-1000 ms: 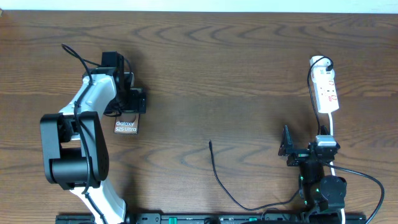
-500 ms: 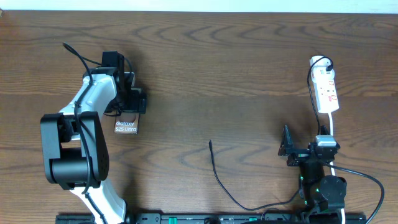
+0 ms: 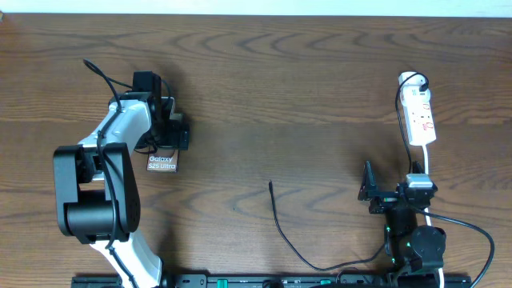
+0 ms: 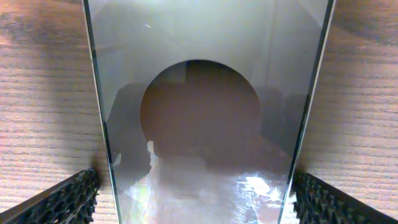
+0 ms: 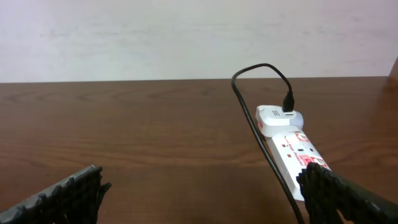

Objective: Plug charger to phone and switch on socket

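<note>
The phone [image 3: 162,162] lies flat at the left of the table, "Galaxy" lettering showing. My left gripper [image 3: 169,138] sits over its far end. In the left wrist view the phone's glossy face [image 4: 199,93] fills the space between the fingers [image 4: 196,199], which straddle its two long edges, open, with a thin gap on the left. The charger's black cable lies in the middle, its plug tip [image 3: 270,184] free on the wood. The socket [image 3: 420,116] lies at the right. My right gripper [image 3: 392,190] is open and empty below it, with the socket [image 5: 292,149] ahead right.
A black lead [image 5: 261,124] is plugged into a white adapter [image 5: 277,118] at the socket's far end and runs back along its left side. The white cord [image 3: 428,164] passes the right arm. The table's far edge meets a pale wall [image 5: 186,37].
The left gripper has shifted very slightly over the phone. The phone, cable, socket and right arm have not moved.
</note>
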